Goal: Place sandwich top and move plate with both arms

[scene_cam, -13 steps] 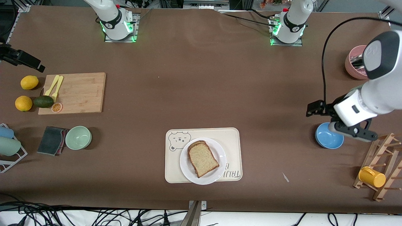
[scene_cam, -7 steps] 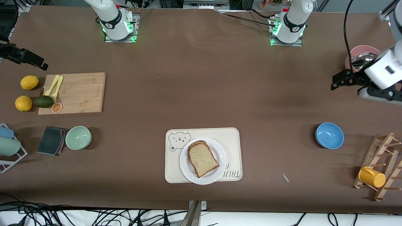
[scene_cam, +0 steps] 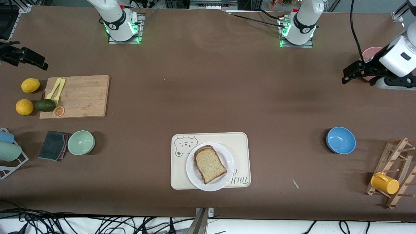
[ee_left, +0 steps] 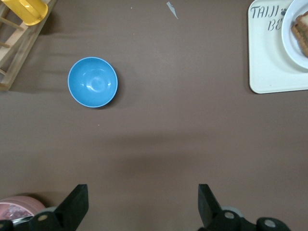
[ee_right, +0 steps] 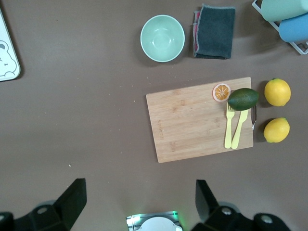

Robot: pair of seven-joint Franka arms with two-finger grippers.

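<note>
Pink bowl (scene_cam: 369, 53): partly hidden by the left arm (scene_cam: 395, 60).
Right gripper (scene_cam: 22, 58): cut off at the front view's edge.
Tray lettering (scene_cam: 240, 178): partly covered by the plate (scene_cam: 224, 152).
Lower slice (scene_cam: 199, 150): only its crust edge shows under the top (scene_cam: 210, 165).

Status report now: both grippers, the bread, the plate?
Left gripper open, empty, beside pink bowl. Right gripper open, empty, at its end of the table. Bread on plate, plate on tray. Nothing in the way.

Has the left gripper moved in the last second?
Yes. The left gripper has left the blue bowl and now hangs open beside the pink pot.
</note>
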